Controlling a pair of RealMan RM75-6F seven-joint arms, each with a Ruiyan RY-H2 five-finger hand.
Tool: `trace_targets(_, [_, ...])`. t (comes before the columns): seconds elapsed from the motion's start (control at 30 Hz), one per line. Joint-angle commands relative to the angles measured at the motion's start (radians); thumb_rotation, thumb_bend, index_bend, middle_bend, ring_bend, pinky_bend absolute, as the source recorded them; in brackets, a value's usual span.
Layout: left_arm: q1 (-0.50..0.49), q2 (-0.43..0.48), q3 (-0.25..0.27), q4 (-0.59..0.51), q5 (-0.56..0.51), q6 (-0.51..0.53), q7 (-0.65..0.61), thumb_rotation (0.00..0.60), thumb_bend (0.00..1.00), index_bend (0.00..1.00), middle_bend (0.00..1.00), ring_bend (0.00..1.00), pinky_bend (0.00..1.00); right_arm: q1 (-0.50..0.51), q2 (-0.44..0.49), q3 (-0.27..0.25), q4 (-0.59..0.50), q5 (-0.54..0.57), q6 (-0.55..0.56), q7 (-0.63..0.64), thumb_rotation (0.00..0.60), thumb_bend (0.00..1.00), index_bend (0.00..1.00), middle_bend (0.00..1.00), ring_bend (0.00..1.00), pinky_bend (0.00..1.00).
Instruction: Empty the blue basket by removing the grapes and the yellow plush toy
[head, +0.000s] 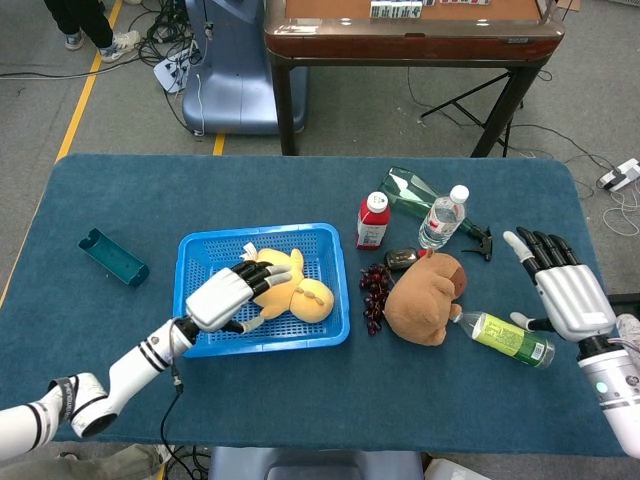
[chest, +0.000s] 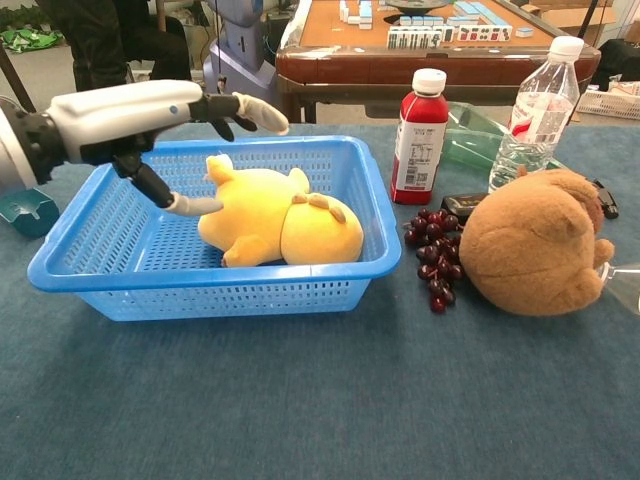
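The yellow plush toy (head: 290, 288) (chest: 275, 219) lies on its side in the blue basket (head: 197, 343) (chest: 90, 290). My left hand (head: 228, 296) (chest: 135, 120) hovers over the basket's left half with fingers spread, its fingertips close to the toy's left side, holding nothing. The grapes (head: 375, 289) (chest: 432, 250) lie on the table between the basket and a brown plush toy (head: 424, 297) (chest: 530, 243). My right hand (head: 560, 288) stays open above the table's right edge, away from everything; the chest view does not show it.
A red drink bottle (head: 372, 220) (chest: 420, 136) and a clear water bottle (head: 441, 216) (chest: 530, 110) stand behind the grapes. A green bottle (head: 505, 338) lies at the right. A teal box (head: 113, 257) (chest: 26, 209) sits left of the basket.
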Motion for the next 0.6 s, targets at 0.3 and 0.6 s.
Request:
trace_targets(0.3, [-0.092, -0.051, 0.012, 0.129, -0.030, -0.077, 0.065, 0.600, 0.33, 0.14, 0.09, 0.12, 0.17, -0.034, 0.003, 0.006, 0.020, -0.019, -0.001, 0.043, 0.600, 0.00, 0.00, 0.03, 0.00, 0.06])
trace_targets(0.6, [-0.164, -0.071, 0.037, 0.196, -0.035, -0.153, 0.101, 0.600, 0.33, 0.13, 0.07, 0.10, 0.16, -0.064, 0.012, 0.010, 0.033, -0.035, 0.003, 0.088, 0.600, 0.01, 0.00, 0.03, 0.00, 0.06])
